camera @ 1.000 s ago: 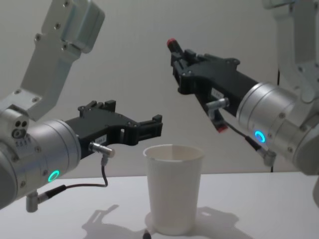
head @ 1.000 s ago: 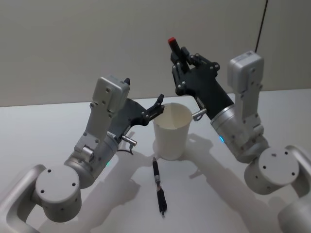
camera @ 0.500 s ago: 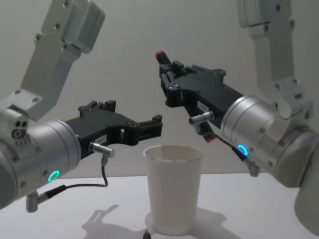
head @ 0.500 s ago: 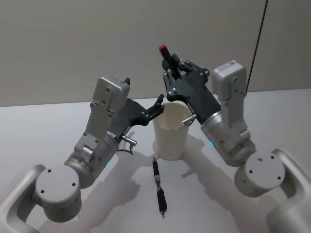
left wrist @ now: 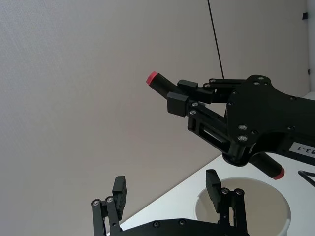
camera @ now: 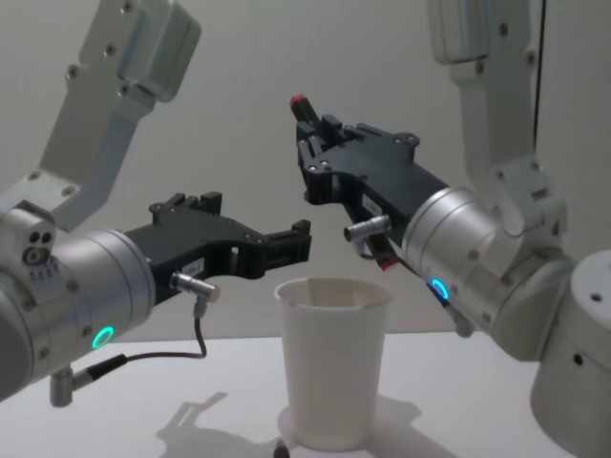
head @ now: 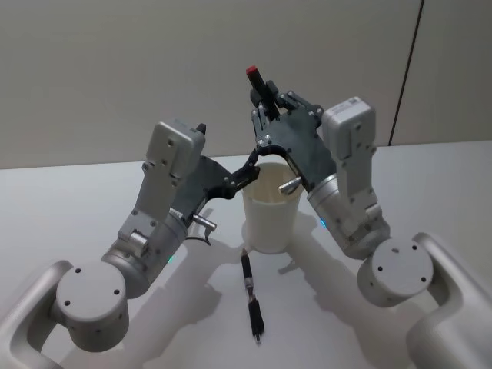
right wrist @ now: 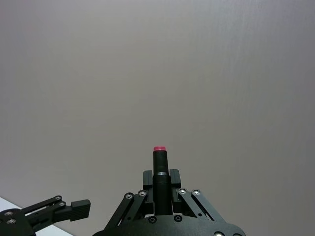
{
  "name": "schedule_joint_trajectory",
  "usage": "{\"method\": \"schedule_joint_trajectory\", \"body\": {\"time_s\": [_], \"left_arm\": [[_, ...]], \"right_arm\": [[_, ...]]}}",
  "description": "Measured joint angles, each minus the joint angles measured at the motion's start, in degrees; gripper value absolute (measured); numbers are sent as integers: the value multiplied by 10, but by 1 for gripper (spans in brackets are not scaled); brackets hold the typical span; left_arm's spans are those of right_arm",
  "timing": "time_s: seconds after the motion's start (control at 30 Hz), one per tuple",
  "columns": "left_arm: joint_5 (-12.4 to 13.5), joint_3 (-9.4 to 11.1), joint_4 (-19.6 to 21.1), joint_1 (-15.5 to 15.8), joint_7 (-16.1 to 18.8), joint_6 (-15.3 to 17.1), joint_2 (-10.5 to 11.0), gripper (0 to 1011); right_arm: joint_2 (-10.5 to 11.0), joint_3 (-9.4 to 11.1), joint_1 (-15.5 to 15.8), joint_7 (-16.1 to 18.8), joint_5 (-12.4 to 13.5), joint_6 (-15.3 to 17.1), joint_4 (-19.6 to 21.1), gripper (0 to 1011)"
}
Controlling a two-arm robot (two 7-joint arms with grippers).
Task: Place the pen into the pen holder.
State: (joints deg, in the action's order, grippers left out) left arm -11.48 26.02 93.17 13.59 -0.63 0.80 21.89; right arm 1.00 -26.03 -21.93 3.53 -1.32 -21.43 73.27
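Pen [head: 257, 80] up in the air, clamped tight in the right gripper [head: 265, 98], with the red cap sticking out past the fingertips and pointing up. Tilted, not upright. Hanging above the pen holder [head: 270, 219] and clear of the rim, so not inside it yet. Pen holder is just a plain white paper cup, standing upright on the tabletop [head: 84, 200] between the two arms. Left gripper [left wrist: 166, 189] hovering near the cup's rim on its left side, a bit higher than the rim, spread wide with nothing in it. Can't tell for sure whether a fingertip brushes the rim. Also lying flat on the tabletop just in front of the cup, the other black pen [head: 250, 296], well apart from both grippers.
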Motion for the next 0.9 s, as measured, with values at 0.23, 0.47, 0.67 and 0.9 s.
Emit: {"method": "schedule_joint_trajectory", "body": {"time_s": [0.23,0.47,0.67,0.9], "left_arm": [[0,0,0,0,0,0,0,1001],[0,0,0,0,0,0,0,1001],[0,0,0,0,0,0,0,1001],[0,0,0,0,0,0,0,1001]], "right_arm": [[-4,-1,-2,-2,-4,-5,-13,185],[-5,-3,0,1,-6,-5,-18,185],[-6,-4,1,3,-7,-4,-20,185],[-6,-4,2,5,-8,-3,-22,185]]}}
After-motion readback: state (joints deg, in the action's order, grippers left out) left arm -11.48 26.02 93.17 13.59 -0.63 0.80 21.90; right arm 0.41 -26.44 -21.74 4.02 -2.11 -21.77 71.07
